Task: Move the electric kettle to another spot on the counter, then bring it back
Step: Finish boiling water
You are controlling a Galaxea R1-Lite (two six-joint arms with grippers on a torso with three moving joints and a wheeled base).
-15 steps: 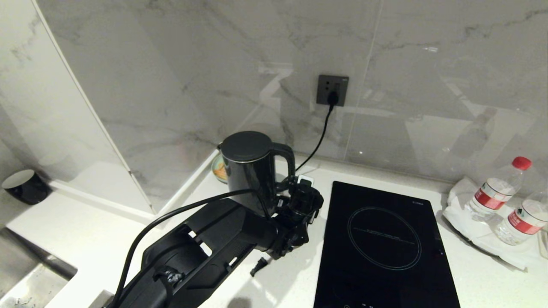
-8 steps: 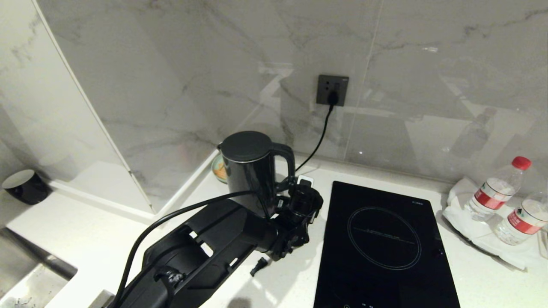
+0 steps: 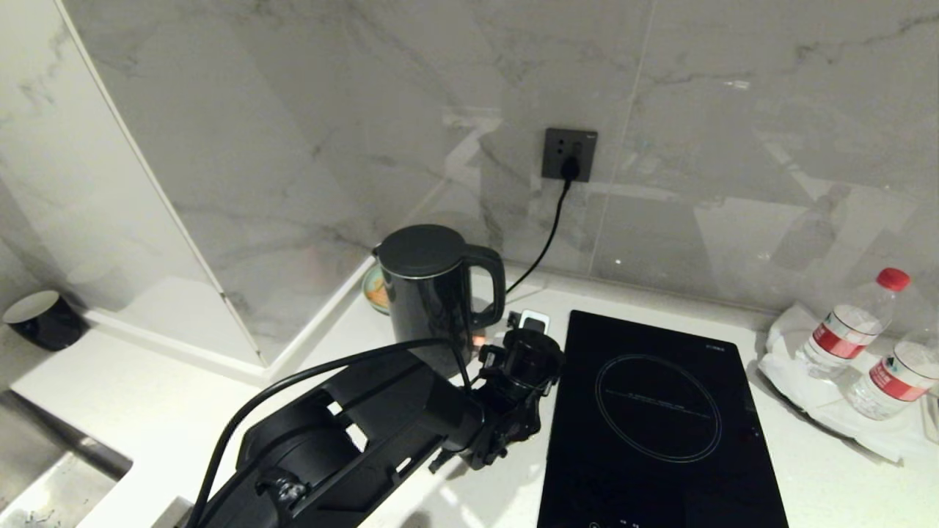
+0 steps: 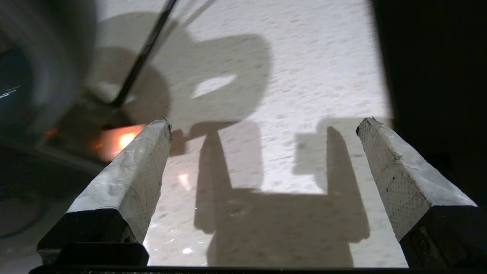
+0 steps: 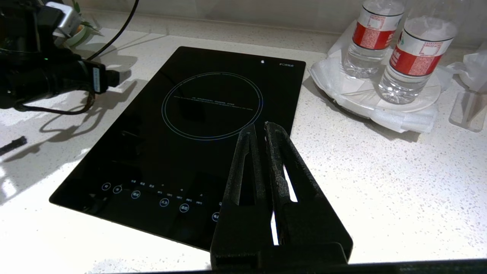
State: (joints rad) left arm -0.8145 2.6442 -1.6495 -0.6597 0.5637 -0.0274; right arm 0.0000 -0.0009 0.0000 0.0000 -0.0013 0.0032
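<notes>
The right end effector (image 5: 260, 131), its fingers pressed together, hangs parked over the cooktop (image 3: 653, 418). Beyond the cooktop's left edge, the left end effector (image 4: 262, 125) is spread wide and empty above the bench (image 3: 147, 411). Farther back, left of the cooktop, the electric kettle (image 3: 433, 293) stands upright on its base. This looks like the reach-in step; next, the fingers must straddle the handle and close.

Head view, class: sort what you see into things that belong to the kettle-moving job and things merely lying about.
Belongs to the job:
electric kettle
counter
left gripper, open beside the kettle

Lying about:
cooktop
water bottles
black cup
wall socket
</notes>
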